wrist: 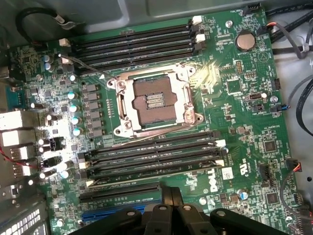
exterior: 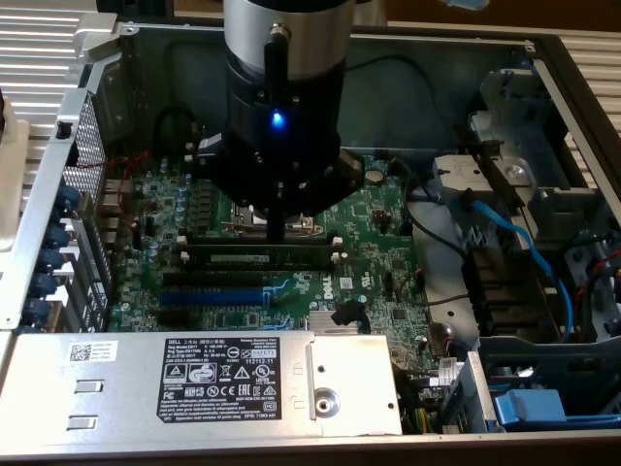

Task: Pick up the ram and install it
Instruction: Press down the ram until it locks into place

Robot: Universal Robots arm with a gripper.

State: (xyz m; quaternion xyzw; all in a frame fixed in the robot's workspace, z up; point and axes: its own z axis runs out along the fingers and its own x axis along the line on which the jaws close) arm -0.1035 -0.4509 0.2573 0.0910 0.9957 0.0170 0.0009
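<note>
One ram (exterior: 260, 256) stick lies lengthwise in a black memory slot on the motherboard (exterior: 383, 228), directly under the hand (exterior: 277, 233); its white label strip faces up, with a white end clip at its far end on the exterior view's right. From this angle it looks seated in the slot, though how fully it is pressed home is hard to judge.

In the wrist view, two banks of memory slots flank the open CPU socket (wrist: 154, 101): four slots in the bank beyond the socket (wrist: 134, 46) and four in the bank nearer the hand (wrist: 154, 154). One blue expansion slot (exterior: 212, 294) sits just past the ram on the side away from the socket, and one round coin battery (wrist: 245, 40) sits near the board's corner, well apart from the hand.

The arm comes straight down from above, its thick dark wrist carrying one small blue light (exterior: 277, 119). The hand (wrist: 168, 215) points vertically at the board, its two fingers (exterior: 277, 218) pressed together into a single narrow black tip that meets the ram's upper edge near its middle. Nothing is pinched between them.

The exterior view shows the open computer case (exterior: 543, 58), one grey power-supply box (exterior: 194, 374) with a printed label, and one blue cable (exterior: 524, 248) off to the exterior view's right, well away from the hand. The wrist view gives the socket's pin field, a row of silver-topped capacitors (wrist: 73, 106), and the dark finger linkages.
</note>
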